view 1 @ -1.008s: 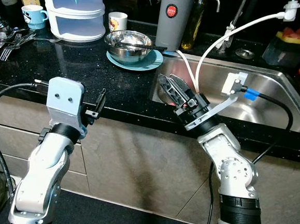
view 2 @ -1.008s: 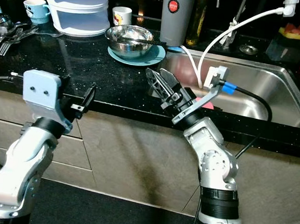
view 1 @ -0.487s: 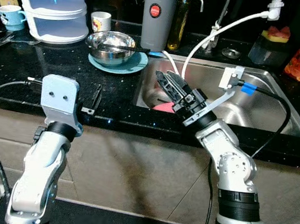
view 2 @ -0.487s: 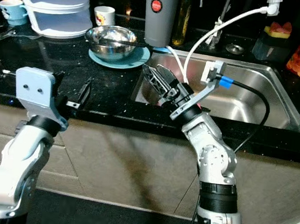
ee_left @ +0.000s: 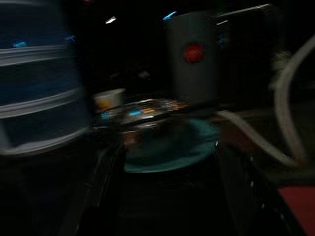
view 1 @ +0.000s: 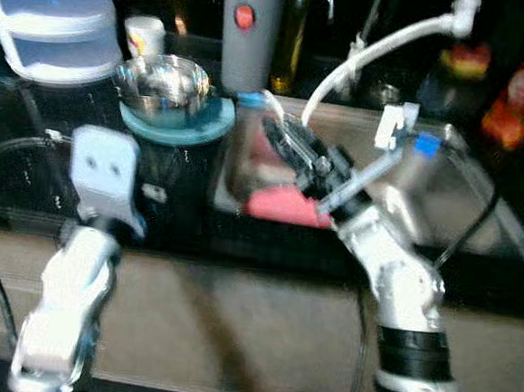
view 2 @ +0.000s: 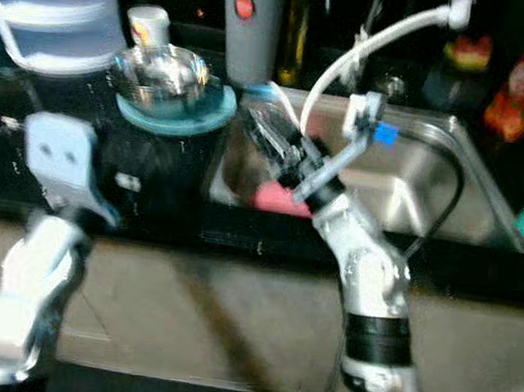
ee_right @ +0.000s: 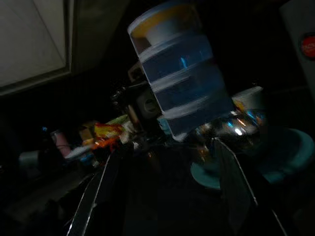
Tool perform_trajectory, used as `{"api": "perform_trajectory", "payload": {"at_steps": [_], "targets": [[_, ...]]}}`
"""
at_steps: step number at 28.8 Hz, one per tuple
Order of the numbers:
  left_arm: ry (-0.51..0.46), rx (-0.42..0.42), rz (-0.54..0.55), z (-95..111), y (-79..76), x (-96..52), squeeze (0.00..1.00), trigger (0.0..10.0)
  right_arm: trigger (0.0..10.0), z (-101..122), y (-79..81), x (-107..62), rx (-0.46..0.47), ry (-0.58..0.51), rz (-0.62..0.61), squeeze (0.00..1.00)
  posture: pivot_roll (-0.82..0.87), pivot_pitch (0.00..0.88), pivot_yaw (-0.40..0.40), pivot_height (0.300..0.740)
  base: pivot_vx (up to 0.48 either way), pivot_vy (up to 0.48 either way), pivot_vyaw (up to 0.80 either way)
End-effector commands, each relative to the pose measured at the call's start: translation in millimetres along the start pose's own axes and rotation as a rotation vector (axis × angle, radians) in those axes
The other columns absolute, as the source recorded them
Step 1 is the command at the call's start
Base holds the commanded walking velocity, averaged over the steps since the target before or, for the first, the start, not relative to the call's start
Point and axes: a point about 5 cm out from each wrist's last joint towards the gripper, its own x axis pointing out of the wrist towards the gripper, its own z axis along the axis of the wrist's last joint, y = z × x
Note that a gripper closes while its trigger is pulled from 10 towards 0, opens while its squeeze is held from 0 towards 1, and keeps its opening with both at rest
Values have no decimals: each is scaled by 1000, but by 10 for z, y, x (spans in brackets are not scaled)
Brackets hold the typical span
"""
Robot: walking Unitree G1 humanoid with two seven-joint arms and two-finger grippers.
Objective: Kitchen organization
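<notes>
On black counter (view 1: 87, 110): steel bowl (view 1: 161, 81) on teal plate (view 1: 179, 124), beside sink (view 1: 467, 189).

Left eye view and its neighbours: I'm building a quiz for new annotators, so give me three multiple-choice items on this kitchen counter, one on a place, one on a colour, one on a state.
1. Where does the shiny steel bowl sit?
A. on the round teal plate
B. inside the steel sink
C. on the floor

2. What colour is the round button on the tall grey canister?
A. green
B. red
C. yellow

3. How do the right gripper's fingers stand?
A. shut on a fork
B. shut on a mug
C. open, nothing between them

Answers:
1 A, the bowl rests on the plate, on the black counter beside the sink.
2 B, a red dot shows on the canister's front.
3 C, the right wrist view shows two fingers spread apart with a gap between them.
</notes>
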Motion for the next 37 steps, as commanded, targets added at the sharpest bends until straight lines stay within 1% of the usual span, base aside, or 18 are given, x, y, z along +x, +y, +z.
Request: {"api": "perform_trajectory", "payload": {"at_steps": [1, 5, 7, 12, 14, 22, 25, 26, 27, 28, 29, 31, 32, 33, 34, 35, 36, 37], "targets": [[-5, 22, 17, 13, 42, -7, 0, 10000, 10000, -49, 72, 52, 24, 17, 44, 0, 186, 0, -43, 740, 394, 0, 781], [-6, 17, 21, 15, 41, -1, 0, 10000, 10000, -54, 71, 56, 33, 20, 39, 0, 182, 0, -47, 740, 390, 0, 195], [-12, 0, 22, 21, 34, 6, 0, 10000, 10000, -56, 68, 56, 34, 26, 40, 0, 183, 0, -48, 740, 0, 0, 0], [-7, 5, 22, 15, 23, 5, 0, 10000, 10000, -59, 63, 62, 22, 34, 39, 0, 184, 0, -50, 740, 0, 0, 0], [-9, 6, 24, 14, 12, 0, 0, 10000, 10000, -44, 53, 109, -17, 37, 25, 0, 186, 0, -55, 740, 0, 0, 0], [-13, 13, 27, 23, 9, -2, 0, 10000, 10000, 24, 27, 230, -110, 28, -9, 0, 193, 0, -64, 740, 0, 0, 0], [-14, 14, 21, 29, 8, -3, 0, 10000, 10000, 227, 55, 312, -224, 9, 37, 0, 200, 0, -69, 740, 0, 0, 0], [-14, 14, 21, 29, 8, -3, 0, 10000, 10000, 227, 55, 312, -224, 9, 37, 0, 200, 0, -69, 740, 0, 0, 0], [-16, 7, 8, 35, -5, -5, 0, 10000, 10000, 291, 66, 298, -273, 22, 75, 0, 200, 0, -69, 740, 0, 0, 0], [-16, 7, 8, 35, -5, -5, 0, 10000, 10000, 291, 66, 298, -273, 22, 75, 0, 200, 0, -69, 740, 0, 0, 0], [-16, -3, -18, 38, -32, -9, 0, 10000, 10000, 346, 69, 260, -340, 58, 119, 0, 203, 0, -71, 740, 0, 0, 0], [-4, -35, -74, 20, -92, -27, 0, 10000, 10000, 372, 57, 181, -571, 205, 199, 0, 184, 0, -62, 740, 0, 0, 0], [2, -44, -92, 11, -110, -32, 0, 10000, 10000, 365, 52, 160, -648, 256, 222, 0, 183, 0, -61, 740, 0, 0, 0], [2, -44, -92, 11, -110, -32, 0, 10000, 10000, 365, 52, 160, -648, 256, 222, 0, 183, 0, -61, 740, 0, 0, 0], [10, -48, -108, -1, -126, -35, 0, 10000, 10000, 358, 47, 151, -705, 291, 233, 0, 183, 0, -61, 740, 0, 0, 0], [10, -48, -108, -1, -126, -35, 0, 10000, 10000, 358, 47, 151, -705, 291, 233, 0, 183, 0, -61, 740, 0, 0, 0], [27, -56, -124, -27, -145, -38, 0, 10000, 10000, 346, 14, 152, -790, 322, 214, 0, 180, 0, -59, 740, 0, 0, 0], [27, -56, -124, -27, -145, -38, 0, 10000, 10000, 346, 14, 152, -790, 322, 214, 0, 180, 0, -59, 740, 0, 0, 0]]}}
